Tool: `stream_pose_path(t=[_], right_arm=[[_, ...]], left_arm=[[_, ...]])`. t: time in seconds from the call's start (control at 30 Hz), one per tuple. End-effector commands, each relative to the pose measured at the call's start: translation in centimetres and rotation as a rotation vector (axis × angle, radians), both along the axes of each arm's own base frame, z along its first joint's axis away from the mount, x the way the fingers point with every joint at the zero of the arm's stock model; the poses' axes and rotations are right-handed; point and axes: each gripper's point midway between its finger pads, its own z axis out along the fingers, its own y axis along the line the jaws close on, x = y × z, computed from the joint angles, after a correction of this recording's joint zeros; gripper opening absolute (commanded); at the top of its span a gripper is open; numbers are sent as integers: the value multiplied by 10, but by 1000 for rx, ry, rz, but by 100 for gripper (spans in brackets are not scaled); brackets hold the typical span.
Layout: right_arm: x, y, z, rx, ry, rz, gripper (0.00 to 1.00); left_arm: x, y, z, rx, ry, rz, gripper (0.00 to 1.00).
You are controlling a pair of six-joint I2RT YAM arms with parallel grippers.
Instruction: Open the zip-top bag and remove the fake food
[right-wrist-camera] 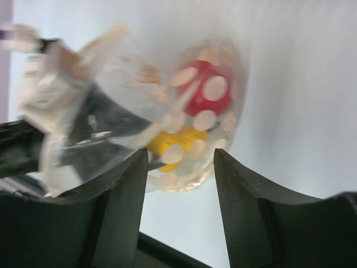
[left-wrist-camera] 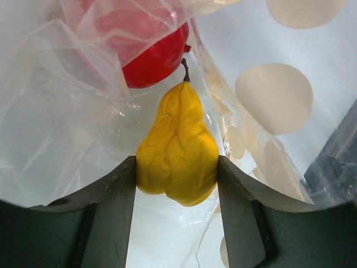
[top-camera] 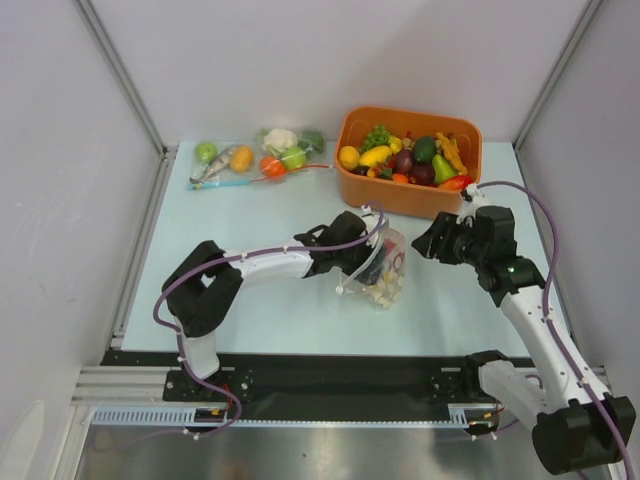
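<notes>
1. Reaching from its base at the near left corner of the bench, the left arm stretches across the pale table toward the middle.
2. The left gripper sits inside the open mouth of the zip-top bag, a clear crinkly bag printed with cream dots, at the middle of the bench, slightly toward the right edge.
3. In the left wrist view, its two dark fingers are clamped on a yellow pear, one pressing each side of the wide lower end, with the brown stem pointing away from the camera.
4. Just beyond the pear's stem lies a glossy red fruit, partly covered by folds of the plastic.
5. Whether the bag rests on the table or hangs from the gripper cannot be told.
6. The right arm rises from the near right corner and bends toward the middle.
7. The right gripper hovers just beside the bag, on its right, with fingers spread apart and gripping nothing; the bag shows blurred between them.
8. Toward the far right corner stands an orange bin heaped with mixed toy fruit and vegetables.
9. Along the far edge, left of the bin, lie other clear bags with toy food inside.
</notes>
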Motion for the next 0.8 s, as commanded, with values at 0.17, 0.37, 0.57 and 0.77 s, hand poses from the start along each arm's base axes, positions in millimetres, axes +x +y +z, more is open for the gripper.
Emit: stream_pose_path(t=[0.17,0.37,0.57,0.77], right_arm=[[0,50,79,-45,-121,88,59],[2,84,75,-106,-88,135,59],[3,88,53,-185,-31,127,58],[1,83,41,-223,0,115,45]], left_arm=[[13,-10,38,-40,-58,41,0],[13,-13,40,-39,-58,51,0],[16,-16,45,-38,-70,56,0],[18,-17,52,-45,-79,61,0]])
